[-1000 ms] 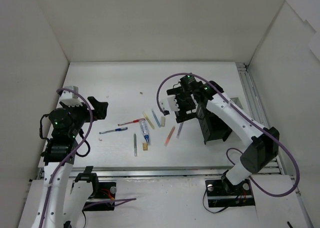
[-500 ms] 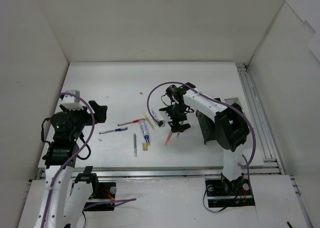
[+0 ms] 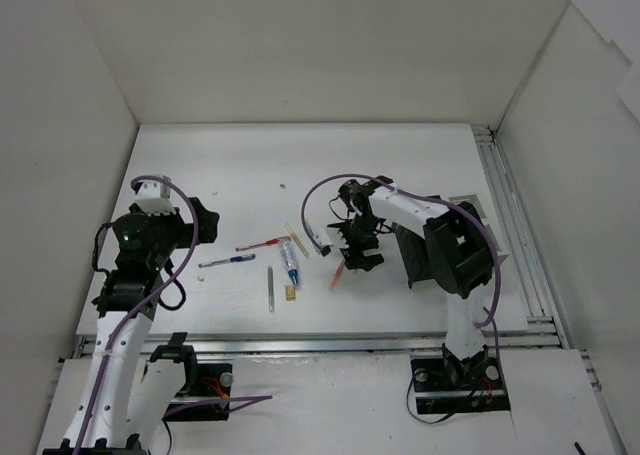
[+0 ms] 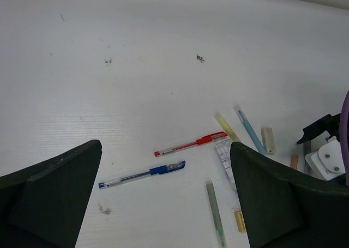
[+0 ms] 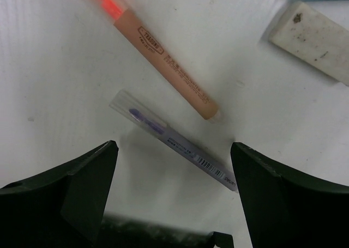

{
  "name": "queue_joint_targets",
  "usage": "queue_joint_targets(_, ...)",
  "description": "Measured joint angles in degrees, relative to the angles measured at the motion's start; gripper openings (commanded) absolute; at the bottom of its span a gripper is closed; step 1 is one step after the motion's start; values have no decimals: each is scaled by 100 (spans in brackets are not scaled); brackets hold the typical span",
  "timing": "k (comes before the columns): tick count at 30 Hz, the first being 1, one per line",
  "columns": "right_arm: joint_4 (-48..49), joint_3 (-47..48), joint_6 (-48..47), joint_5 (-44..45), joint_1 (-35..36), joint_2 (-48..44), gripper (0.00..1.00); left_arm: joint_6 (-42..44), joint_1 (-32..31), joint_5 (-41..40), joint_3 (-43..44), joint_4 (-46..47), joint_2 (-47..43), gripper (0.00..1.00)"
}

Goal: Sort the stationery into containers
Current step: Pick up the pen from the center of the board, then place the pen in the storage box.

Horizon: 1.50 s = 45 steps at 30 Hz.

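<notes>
Stationery lies mid-table: a red pen (image 3: 262,244), blue pen (image 3: 226,261), grey pen (image 3: 270,287), white blue-capped tube (image 3: 290,260), small beige eraser (image 3: 290,292), yellow pen (image 3: 296,238) and orange pen (image 3: 340,271). My right gripper (image 3: 360,255) is open and low over the table. In the right wrist view a clear purple-grey pen (image 5: 174,141) lies between its open fingers (image 5: 71,193), beside the orange pen (image 5: 163,57) and a beige eraser block (image 5: 313,38). My left gripper (image 3: 200,220) is open and empty, raised left of the pile; its view shows the red pen (image 4: 191,144) and blue pen (image 4: 142,175).
The black mesh organiser (image 3: 440,255) stands just right of my right gripper, with a white slotted box (image 3: 472,207) behind it. White walls enclose the table on three sides. A rail runs along the right edge (image 3: 515,235).
My right gripper has swung from beside the organiser down over the pens and dropped low. My left arm has lowered slightly.
</notes>
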Motion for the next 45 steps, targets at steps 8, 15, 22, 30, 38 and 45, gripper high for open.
queue_joint_targets(8,774,-420,177,11,-72,-142,43,-2,0,-66,0,-2,175,100)
queue_joint_targets(15,1285,-1182,256,81,-39,-673,17,-4,0,-175,-4,-2,192,100)
queue_joint_targets(22,1700,-1764,-4,260,26,-1115,0,-4,0,-199,-11,-15,212,100)
queue_joint_targets(30,1519,-2039,98,-76,-39,-1923,0,-44,-35,-236,-83,-114,166,100)
queue_joint_targets(38,1432,-518,1084,-1773,-691,-2710,0,-175,-44,-168,-92,-116,-46,100)
queue_joint_targets(45,3230,151,3558,-2249,-1154,-2660,0,-323,-127,-85,-94,-212,-2,100)
